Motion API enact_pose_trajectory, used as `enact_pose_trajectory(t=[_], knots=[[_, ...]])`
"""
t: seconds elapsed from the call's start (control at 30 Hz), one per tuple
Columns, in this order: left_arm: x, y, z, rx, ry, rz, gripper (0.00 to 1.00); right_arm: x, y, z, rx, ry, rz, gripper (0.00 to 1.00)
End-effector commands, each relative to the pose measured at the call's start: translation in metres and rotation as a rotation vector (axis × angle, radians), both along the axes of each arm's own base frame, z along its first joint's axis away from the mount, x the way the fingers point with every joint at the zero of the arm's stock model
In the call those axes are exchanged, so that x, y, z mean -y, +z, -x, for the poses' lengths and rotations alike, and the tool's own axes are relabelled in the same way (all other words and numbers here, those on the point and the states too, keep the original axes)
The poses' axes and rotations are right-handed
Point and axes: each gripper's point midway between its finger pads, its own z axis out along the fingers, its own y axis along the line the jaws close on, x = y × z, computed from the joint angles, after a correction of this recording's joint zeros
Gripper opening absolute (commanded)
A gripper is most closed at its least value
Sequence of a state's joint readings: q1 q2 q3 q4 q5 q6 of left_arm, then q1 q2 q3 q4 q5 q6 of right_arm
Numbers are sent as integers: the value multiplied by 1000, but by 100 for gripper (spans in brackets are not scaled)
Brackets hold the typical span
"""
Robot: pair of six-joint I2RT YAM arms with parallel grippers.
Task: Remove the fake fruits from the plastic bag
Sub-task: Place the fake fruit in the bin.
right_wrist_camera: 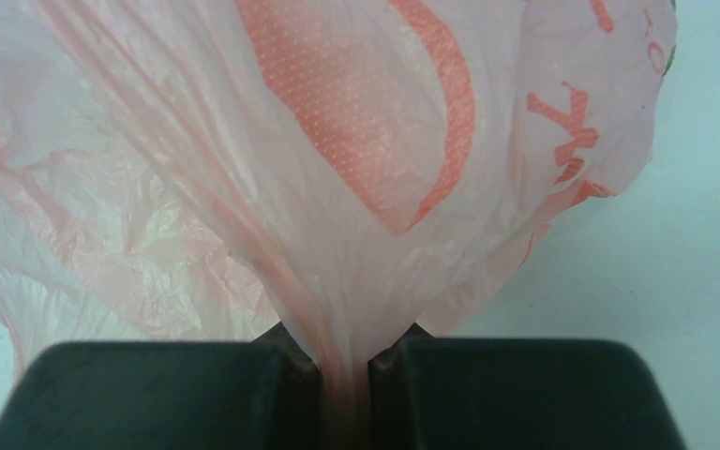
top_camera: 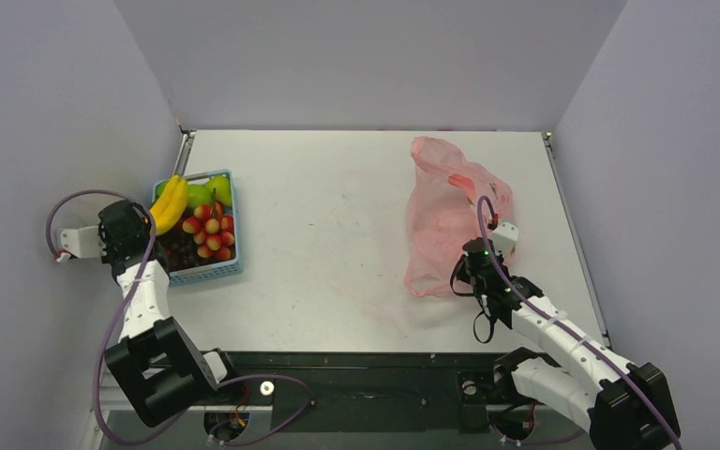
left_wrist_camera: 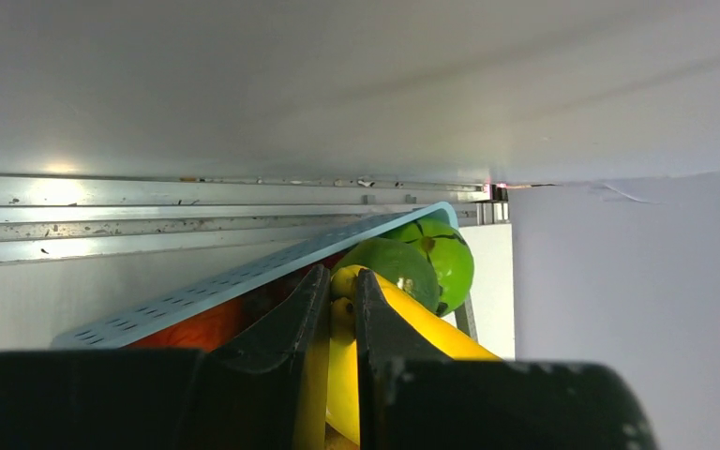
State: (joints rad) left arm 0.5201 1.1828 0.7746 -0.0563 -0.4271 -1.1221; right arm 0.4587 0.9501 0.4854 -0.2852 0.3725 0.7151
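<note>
Bananas (top_camera: 170, 202), yellow, pinched in our left claw (left_wrist_camera: 342, 277) at the blue basket (top_camera: 208, 273) edge, could, we judge, roll over its rim on release; plastic bag (top_camera: 441, 225), pink, slack ahead of our right claw (right_wrist_camera: 345, 361), which is clamped on its film, may tear.

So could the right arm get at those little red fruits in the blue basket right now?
Probably not. The right gripper is shut on the pink bag, and the red fruits lie in the basket across the table, beside the left arm.
</note>
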Motion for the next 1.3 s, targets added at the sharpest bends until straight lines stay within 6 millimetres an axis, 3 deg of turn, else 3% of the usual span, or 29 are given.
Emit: enact_pose_trajectory(t=[0.0, 0.17, 0.33, 0.53, 0.63, 0.77, 1.07, 1.27], knots=[[0, -18, -2, -34, 14, 25, 0, -5, 8, -4, 44, 15, -21, 0], [8, -36, -7, -64, -8, 76, 0, -7, 8, -4, 46, 23, -23, 0], [14, -29, -10, -63, -30, 81, 0, -9, 8, -4, 46, 27, -25, 0], [24, 11, -15, 36, -82, 39, 0, -11, 8, -4, 48, 34, -29, 0], [25, 41, -30, 76, -130, -21, 0, -13, 6, -4, 46, 40, -31, 0], [29, 66, -48, 37, -164, -110, 0, -13, 6, -3, 46, 40, -30, 0], [37, 50, -73, -50, -178, -162, 0, -14, 3, -3, 45, 44, -36, 0], [34, 27, -68, -144, -158, -175, 0, -14, 0, -1, 39, 53, -37, 0]])
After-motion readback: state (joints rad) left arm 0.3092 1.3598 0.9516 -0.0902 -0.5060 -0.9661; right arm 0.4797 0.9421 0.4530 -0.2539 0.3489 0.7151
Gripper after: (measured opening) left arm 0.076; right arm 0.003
